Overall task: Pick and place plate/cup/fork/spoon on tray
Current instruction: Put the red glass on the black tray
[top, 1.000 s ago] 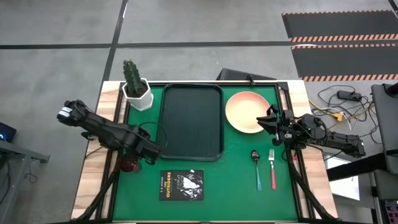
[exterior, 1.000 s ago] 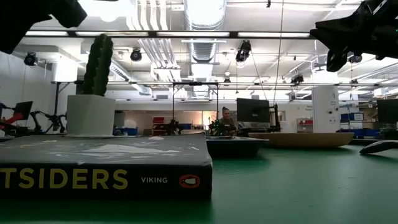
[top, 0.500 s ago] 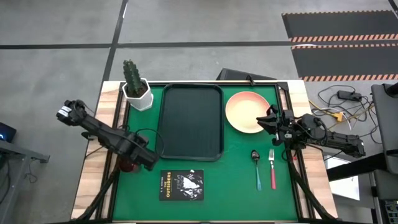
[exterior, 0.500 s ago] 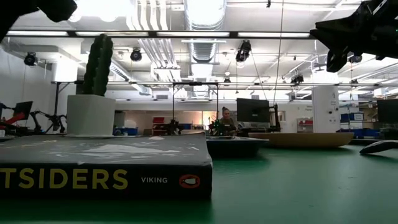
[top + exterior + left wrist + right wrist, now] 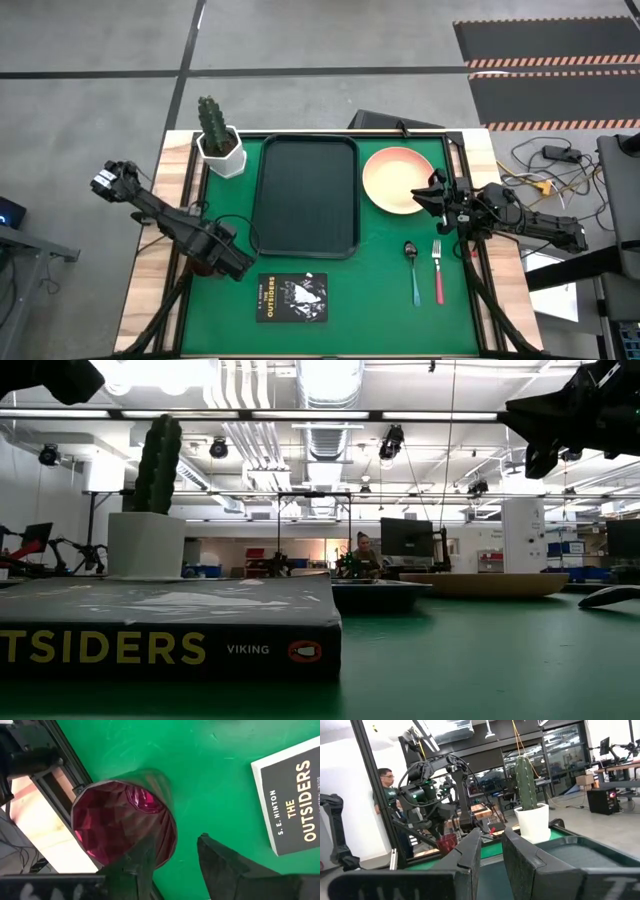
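The maroon cup (image 5: 120,817) stands upright on the green mat near the table's left edge, mostly hidden under my left arm in the high view. My left gripper (image 5: 175,840) is open right at the cup: one finger (image 5: 140,862) over its mouth, the other (image 5: 220,865) outside its wall. The dark tray (image 5: 305,195) lies at the far middle, with the peach plate (image 5: 392,178) to its right. My right gripper (image 5: 433,194) hovers over the plate's right rim, its fingers slightly open on nothing. Spoon (image 5: 414,272) and fork (image 5: 438,272) lie side by side nearer. My left gripper comes at the cup nearly straight down, and the cup's rim wall (image 5: 167,845) stands between its open fingers. Whether either finger touches the wall I cannot tell. The cup rests with its base on the mat.
A black book (image 5: 292,297) lies near the front edge, just right of the cup. A cactus in a white pot (image 5: 220,145) stands at the far left corner. Bare green mat (image 5: 360,300) lies between the book and the cutlery. A person (image 5: 385,780) shows in the room beyond.
My left gripper has gone toward the table's near edge and down onto the cup, which now shows less from above. The cup has stayed where it was.
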`<state>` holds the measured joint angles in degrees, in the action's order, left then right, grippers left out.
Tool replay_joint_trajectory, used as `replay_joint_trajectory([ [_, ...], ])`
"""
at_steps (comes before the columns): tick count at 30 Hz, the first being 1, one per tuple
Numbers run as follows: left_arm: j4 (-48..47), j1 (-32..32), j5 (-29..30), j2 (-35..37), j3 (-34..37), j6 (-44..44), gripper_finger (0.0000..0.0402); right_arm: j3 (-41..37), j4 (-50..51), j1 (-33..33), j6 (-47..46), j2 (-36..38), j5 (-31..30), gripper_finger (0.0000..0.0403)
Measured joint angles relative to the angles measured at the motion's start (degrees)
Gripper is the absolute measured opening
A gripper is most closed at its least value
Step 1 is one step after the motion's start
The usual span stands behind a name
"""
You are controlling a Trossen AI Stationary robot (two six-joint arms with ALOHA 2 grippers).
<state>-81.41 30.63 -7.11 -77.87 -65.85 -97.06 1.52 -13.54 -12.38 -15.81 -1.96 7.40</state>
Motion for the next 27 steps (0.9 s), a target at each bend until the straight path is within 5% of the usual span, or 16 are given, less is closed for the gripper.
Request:
replay_joint_trajectory([
  [9, 7.56, 0.17, -2.98, 0.06, 6.20, 1.66, 0.0093, 0.00, 0.00, 0.00, 0.01, -0.02, 0.00, 0.0068],
  [17, 8.90, 0.17, -5.03, 0.35, 8.01, 3.39, 0.0007, 0.00, 0.00, 0.00, -0.12, -0.02, 0.00, 0.0068],
  [27, 6.92, 0.15, -9.12, 0.55, 3.17, 4.99, 0.0001, 0.00, -0.02, -0.01, -0.25, -0.02, 0.00, 0.0068],
])
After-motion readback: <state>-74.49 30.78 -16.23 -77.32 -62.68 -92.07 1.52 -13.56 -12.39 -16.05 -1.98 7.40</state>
